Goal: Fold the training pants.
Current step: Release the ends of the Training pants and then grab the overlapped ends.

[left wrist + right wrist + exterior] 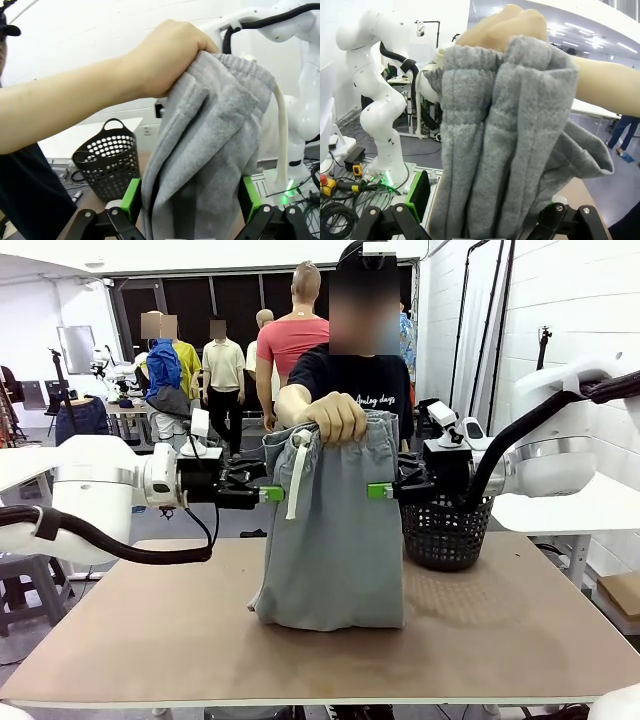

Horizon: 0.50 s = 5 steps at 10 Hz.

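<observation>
A: Where does the cloth lie from the arms?

B: Between them. The light grey jersey training pants [340, 540] hang with their long axis vertical. The gathered waistband is bunched in the person's hand [335, 418], and the lower end is slumped on the middle of the tabletop [520, 640], about midway between its left and right edges.

A: And the grippers?

B: The left gripper [268, 494] meets the pants' left edge and the right gripper [380, 490] meets the right edge. Both are below the waistband at one height, pointing inward across the hang.

A: Clamped?

B: No — in the wrist views the green pads [131, 199] stand apart with the fabric's edge between them, unpinched.

A: Which arm is nearer?

B: Neither; they're evenly placed. I'd judge both need to close together next. The black mesh plastic basket [445, 532] sits toward the far right corner, just behind the right gripper — worth minding.
</observation>
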{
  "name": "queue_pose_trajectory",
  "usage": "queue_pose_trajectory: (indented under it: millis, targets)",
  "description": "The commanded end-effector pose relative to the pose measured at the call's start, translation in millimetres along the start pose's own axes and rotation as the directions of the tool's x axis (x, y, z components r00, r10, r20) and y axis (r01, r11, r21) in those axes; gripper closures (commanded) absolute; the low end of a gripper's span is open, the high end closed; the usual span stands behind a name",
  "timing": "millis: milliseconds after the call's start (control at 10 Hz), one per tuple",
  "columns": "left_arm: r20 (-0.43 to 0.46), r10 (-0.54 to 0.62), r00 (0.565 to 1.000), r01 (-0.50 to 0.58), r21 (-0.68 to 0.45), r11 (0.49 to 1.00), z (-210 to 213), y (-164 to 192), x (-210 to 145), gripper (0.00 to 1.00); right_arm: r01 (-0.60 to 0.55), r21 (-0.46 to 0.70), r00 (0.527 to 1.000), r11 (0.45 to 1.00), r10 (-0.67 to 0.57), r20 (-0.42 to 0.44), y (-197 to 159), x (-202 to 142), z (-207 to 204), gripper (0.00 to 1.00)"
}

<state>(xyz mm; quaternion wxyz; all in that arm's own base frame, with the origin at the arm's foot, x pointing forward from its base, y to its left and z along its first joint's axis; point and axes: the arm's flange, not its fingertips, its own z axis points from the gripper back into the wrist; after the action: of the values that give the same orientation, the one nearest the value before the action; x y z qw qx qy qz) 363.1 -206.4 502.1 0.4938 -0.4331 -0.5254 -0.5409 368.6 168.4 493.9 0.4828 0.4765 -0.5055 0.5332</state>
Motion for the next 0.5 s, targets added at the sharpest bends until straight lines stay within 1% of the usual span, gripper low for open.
queue_pose_trajectory:
  millis: [0, 200, 300, 400]
  targets:
    - [-0.004, 0.021, 1.000, -0.022, -0.084, 0.996, -9, 10, 3, 0.00, 0.000, -0.010, 1.000, 1.000, 0.000, 0.015, -12, -2, -6, 0.00]
    - [0.000, 0.023, 1.000, -0.023, -0.134, 0.991, -13, 7, 3, 0.00, -0.004, -0.005, 1.000, 1.000, 0.004, 0.010, -17, 0, -8, 0.00]
    - [0.001, 0.018, 1.000, -0.017, -0.162, 0.987, -8, 7, 4, 0.00, -0.013, -0.006, 1.000, 1.000, 0.013, 0.008, -22, -1, -8, 0.00]
    - [0.021, 0.022, 1.000, -0.017, -0.204, 0.979, -5, 3, 6, 0.00, -0.016, -0.012, 1.000, 1.000, 0.016, 0.005, -24, 0, -5, 0.00]
